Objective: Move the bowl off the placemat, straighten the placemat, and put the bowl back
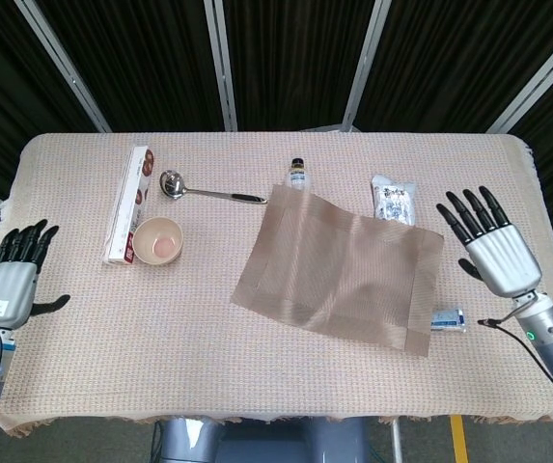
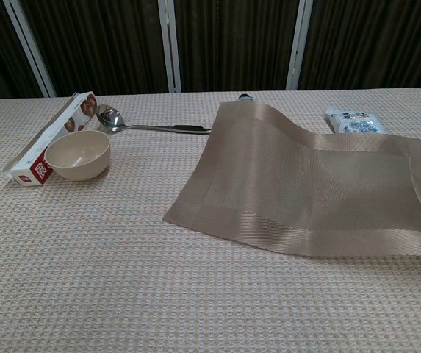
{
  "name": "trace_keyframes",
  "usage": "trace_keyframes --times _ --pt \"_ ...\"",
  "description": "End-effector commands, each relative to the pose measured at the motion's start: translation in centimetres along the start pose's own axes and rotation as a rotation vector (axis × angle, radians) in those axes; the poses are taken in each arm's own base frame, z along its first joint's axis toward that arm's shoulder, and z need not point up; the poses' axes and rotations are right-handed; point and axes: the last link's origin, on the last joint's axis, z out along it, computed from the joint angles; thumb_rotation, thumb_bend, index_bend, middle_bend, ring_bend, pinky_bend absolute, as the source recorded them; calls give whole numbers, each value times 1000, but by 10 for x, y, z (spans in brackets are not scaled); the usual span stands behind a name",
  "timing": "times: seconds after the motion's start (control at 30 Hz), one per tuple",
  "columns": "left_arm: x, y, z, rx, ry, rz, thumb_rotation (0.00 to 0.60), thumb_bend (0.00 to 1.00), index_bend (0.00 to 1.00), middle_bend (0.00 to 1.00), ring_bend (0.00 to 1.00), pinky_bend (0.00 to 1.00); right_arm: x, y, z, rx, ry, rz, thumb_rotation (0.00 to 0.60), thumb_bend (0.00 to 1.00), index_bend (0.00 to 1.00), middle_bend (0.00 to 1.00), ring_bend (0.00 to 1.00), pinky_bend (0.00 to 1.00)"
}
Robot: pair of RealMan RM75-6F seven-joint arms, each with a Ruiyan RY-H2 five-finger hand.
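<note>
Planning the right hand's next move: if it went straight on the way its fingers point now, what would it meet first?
Probably nothing: the right hand points toward the table's far right edge, with the snack packet off to its left. Height is unclear.

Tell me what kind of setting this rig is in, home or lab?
Probably a lab mock-up of a dining table: a beige woven tablecloth set with a cream bowl, steel ladle and brown woven placemat, but backed by black curtains on metal frame struts, not a room.
</note>
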Motion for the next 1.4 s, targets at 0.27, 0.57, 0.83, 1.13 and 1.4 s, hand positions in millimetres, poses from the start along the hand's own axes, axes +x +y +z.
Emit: trace_keyframes --times 0.27,0.57,0.83,1.13,1.4 --pt "-41 63 61 -355 -69 64 600 0 0 0 0 0 31 -13 -100 -381 -190 506 600 0 0 0 0 0" --pt "-84 119 107 -474 -132 87 600 0 90 0 0 0 35 -49 -126 -448 -221 567 600 0 0 0 0 0" --pt "-105 154 113 -551 -153 35 600 10 245 0 0 0 31 -58 -130 -441 -231 527 600 0 0 0 0 0" --pt "-124 182 111 -630 -170 17 600 73 356 0 0 0 29 -57 -131 -443 -225 516 600 0 0 0 0 0" --pt "-139 198 108 -662 -182 31 600 78 356 0 0 0 30 -56 -131 -446 -224 527 600 0 0 0 0 0"
